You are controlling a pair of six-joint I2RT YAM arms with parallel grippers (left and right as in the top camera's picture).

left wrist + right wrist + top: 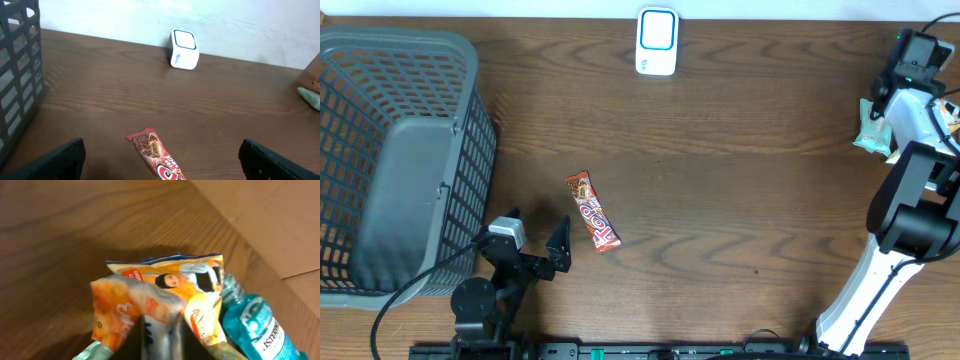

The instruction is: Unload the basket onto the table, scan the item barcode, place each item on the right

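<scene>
Right gripper (161, 326) hangs low over the orange snack packet (150, 287), its dark fingers a narrow gap apart with a crinkled fold of the packet between them. Whether they pinch that fold or merely straddle it I cannot tell. By my judgement the step in hand is putting down an item. The packet is glossy, puffed film, soft and likely to buckle or slip, and the next move is to open, let go of it and move away without it; no barcode shows from here. Touching the packet, to the right as the wrist camera sees it, lies a blue mouthwash bottle (255, 325) of hard clear plastic, and beyond it a flat tan board (270, 220). Well apart across the wood-grain table (740, 200), the left gripper (534, 226) stands spread wide and empty. A long, flat chocolate bar (592, 211) in a shiny red-brown wrapper lies just ahead of it, and a grey plastic lattice basket (470, 150) stands to its left. The scanner, a small white rounded box, sits far ahead.
</scene>
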